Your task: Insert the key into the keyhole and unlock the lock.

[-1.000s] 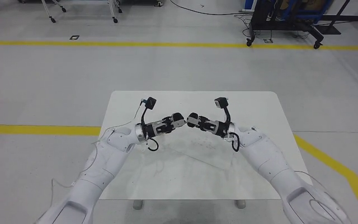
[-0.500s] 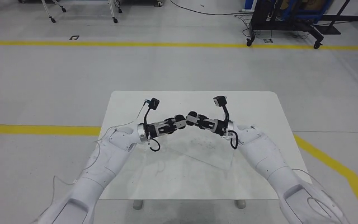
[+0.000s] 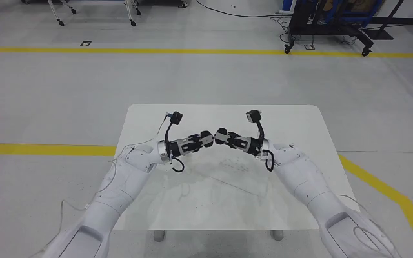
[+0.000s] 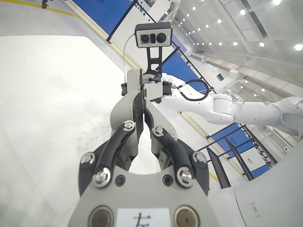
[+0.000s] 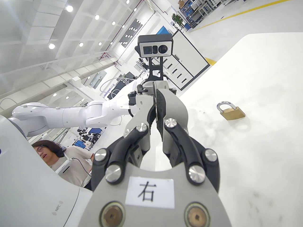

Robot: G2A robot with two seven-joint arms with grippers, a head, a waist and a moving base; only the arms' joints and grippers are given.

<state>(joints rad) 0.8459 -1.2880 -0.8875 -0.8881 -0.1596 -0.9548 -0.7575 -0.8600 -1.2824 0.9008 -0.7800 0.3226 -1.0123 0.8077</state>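
Handover looks to be the step in hand, not insertion: your two arms meet tip to tip above the table (image 5: 260, 72), and the lock (image 5: 230, 112) lies untouched on the white surface, flat on its side with its shackle seemingly closed. Your right gripper (image 5: 155, 93) is pinched narrow on a thin metal edge between its pads, which I take to be the key (image 5: 155, 105). Your left gripper (image 4: 143, 95) is also squeezed almost together, nose to nose with the right; whether it has any of the key I cannot tell. The lock sits apart from both grippers, down on the table while they are raised above it. For the next move, you will likely need to settle the key in one gripper with its blade sticking out, free the other to pin the lock's body, and then line blade and keyhole up; I cannot see which way the keyhole faces.
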